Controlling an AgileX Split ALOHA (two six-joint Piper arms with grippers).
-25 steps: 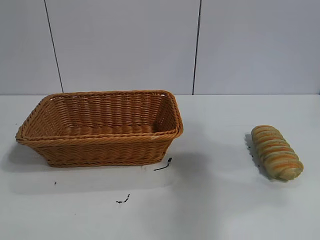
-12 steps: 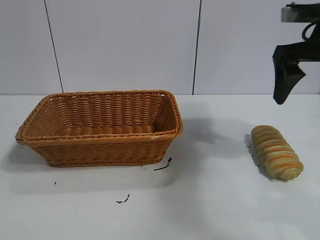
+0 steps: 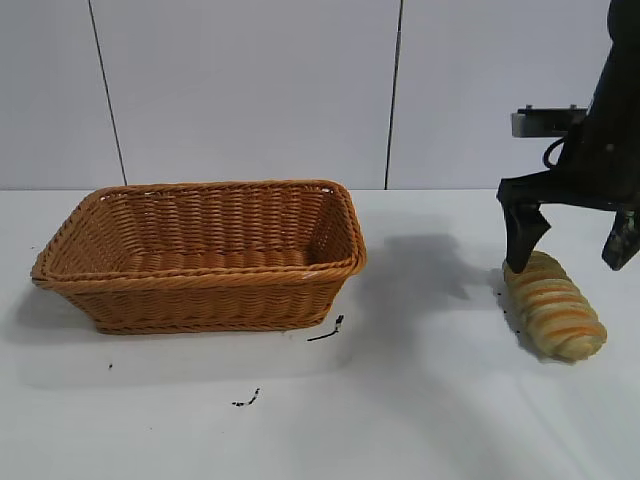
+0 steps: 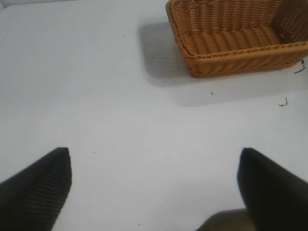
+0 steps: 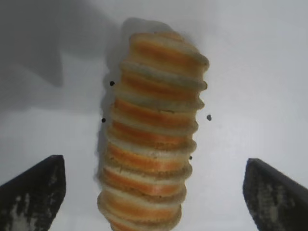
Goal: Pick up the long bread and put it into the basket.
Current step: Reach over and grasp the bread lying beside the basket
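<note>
Bread position: the long bread [image 3: 553, 306] is laid flat on the white table [image 3: 420, 400], well to the right of the basket [image 3: 200, 255] in the exterior view, with one end turned toward the back wall. Its crosswise orange and pale ridges are shown clearly in the right wrist view [image 5: 153, 130].

Right gripper [image 3: 572, 245]: it is pointed downward directly over the far end of the bread. Its fingers [image 3: 522, 235] are spread wide, one on each side of the loaf. No contact between fingers and bread can be confirmed; in the right wrist view a clear gap of table is seen between each fingertip [image 5: 33, 190] and the loaf.

Basket: it is seated on the left half of the table, with its woven interior [image 4: 231, 38] exposed. Small dark marks [image 3: 245, 399] are noted on the table in front of it.

Left gripper [image 4: 154, 185]: it is seen only in its own wrist view, held above bare table away from the basket, with its fingers [image 4: 38, 185] set wide apart and nothing between them.
</note>
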